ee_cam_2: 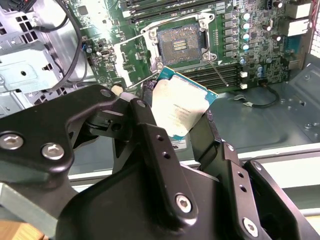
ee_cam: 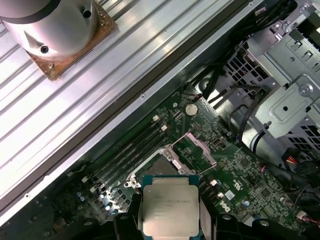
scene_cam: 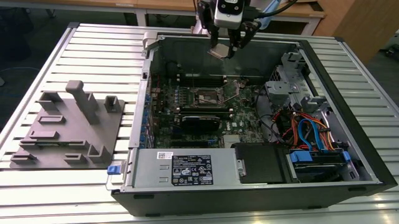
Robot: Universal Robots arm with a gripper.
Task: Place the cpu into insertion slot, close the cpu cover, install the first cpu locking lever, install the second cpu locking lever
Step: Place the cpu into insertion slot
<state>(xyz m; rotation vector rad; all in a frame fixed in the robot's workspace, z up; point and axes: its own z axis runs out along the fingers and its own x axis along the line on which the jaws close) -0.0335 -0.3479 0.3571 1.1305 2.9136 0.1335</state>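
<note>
My gripper (scene_cam: 224,50) hangs above the far edge of the open computer case, shut on the cpu (scene_cam: 219,51). In both wrist views the cpu (ee_cam_2: 180,107) (ee_cam: 170,207) is a flat square chip with a silver-grey top, pinched at two opposite edges between the black fingers (ee_cam_2: 145,107). It is held tilted, well above the board. The insertion slot (scene_cam: 209,95) (ee_cam_2: 181,42) lies bare on the green motherboard below and nearer the case middle. In the first wrist view the cpu cover (ee_cam: 202,147) stands swung open beside the slot (ee_cam: 152,172), which the chip partly hides.
Long black memory slots (scene_cam: 199,77) run just beyond the socket, and a black card (scene_cam: 199,122) lies in front of it. A metal drive cage (scene_cam: 293,84) and coloured cables (scene_cam: 309,130) fill the exterior view's right. A grey fixture plate (scene_cam: 68,126) sits left of the case.
</note>
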